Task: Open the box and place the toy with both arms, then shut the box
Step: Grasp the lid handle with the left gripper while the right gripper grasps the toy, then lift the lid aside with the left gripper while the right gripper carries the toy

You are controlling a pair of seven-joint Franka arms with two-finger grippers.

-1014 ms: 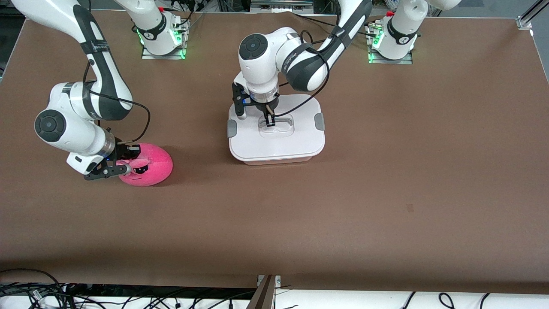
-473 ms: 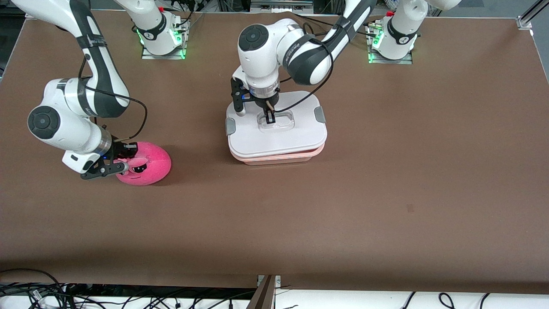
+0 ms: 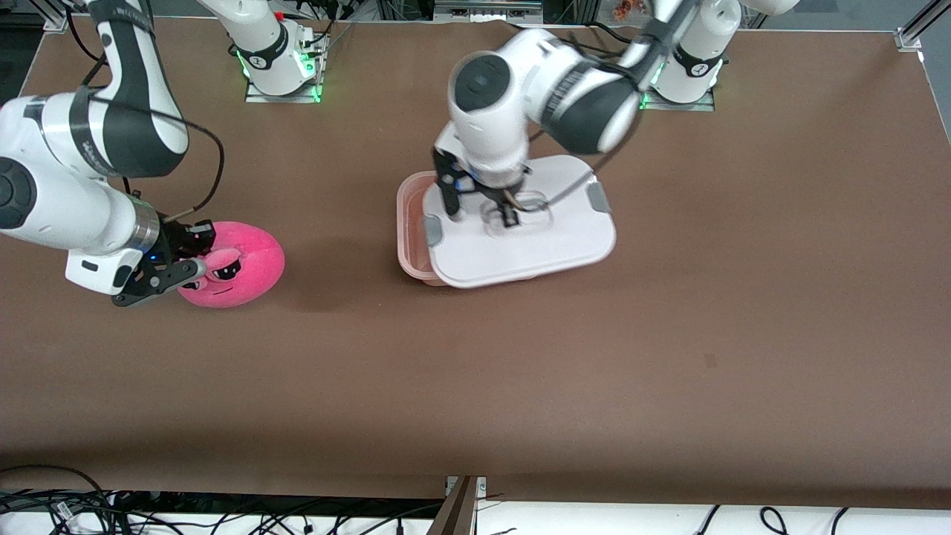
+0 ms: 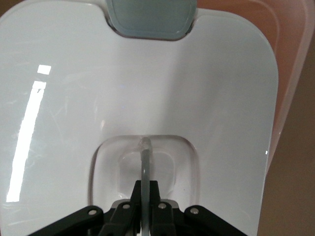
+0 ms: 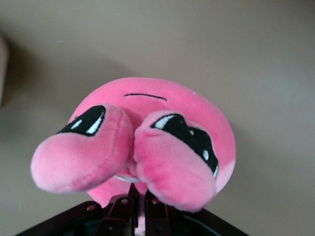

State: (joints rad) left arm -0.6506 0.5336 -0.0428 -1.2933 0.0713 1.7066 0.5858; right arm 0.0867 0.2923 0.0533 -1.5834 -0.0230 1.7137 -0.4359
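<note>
The box's pale pink base (image 3: 410, 223) sits mid-table with part of its inside showing. Its white lid (image 3: 535, 245) hangs tilted over the base, shifted toward the left arm's end. My left gripper (image 3: 509, 217) is shut on the lid's clear centre handle (image 4: 145, 157). In the left wrist view the lid (image 4: 147, 88), one grey clip (image 4: 150, 17) and a strip of the base (image 4: 290, 73) show past the left gripper (image 4: 145, 189). The pink toy (image 3: 241, 264) is at the right arm's end, and my right gripper (image 3: 195, 273) is shut on it. In the right wrist view the toy (image 5: 157, 103) fills the middle, pinched between the ears by the right gripper (image 5: 140, 196).
The brown table (image 3: 669, 334) stretches wide on all sides of the box. Both arm bases (image 3: 278, 67) stand along the table edge farthest from the front camera. Cables and a post (image 3: 457, 505) lie past the nearest edge.
The left gripper closed on the handle, then lifted the lid off the base and carried it toward the left arm's end. The right gripper rose with the toy and drew it slightly toward the right arm's end.
</note>
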